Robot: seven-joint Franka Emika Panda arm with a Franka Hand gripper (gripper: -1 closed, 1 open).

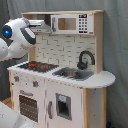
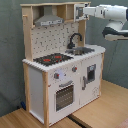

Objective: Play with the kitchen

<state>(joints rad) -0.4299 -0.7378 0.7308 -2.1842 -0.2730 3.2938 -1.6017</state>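
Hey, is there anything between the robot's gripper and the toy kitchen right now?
Nothing visible does. In the second exterior view the gripper is already up at the microwave on the kitchen's top shelf, with no object in between.

A wooden floor (image 2: 95, 107) carries the kitchen (image 2: 62, 65) in the second exterior view. The kitchen stands upright on it, its base flat on the boards, taking up the middle and left of the second exterior view. Bare boards show at the near left corner and stretch to the right of the kitchen. A seam runs across the boards from near the middle of the kitchen's front base. In the first exterior view only a small strip of the floor (image 1: 6, 102) shows, at the far left beside the kitchen (image 1: 60, 90).
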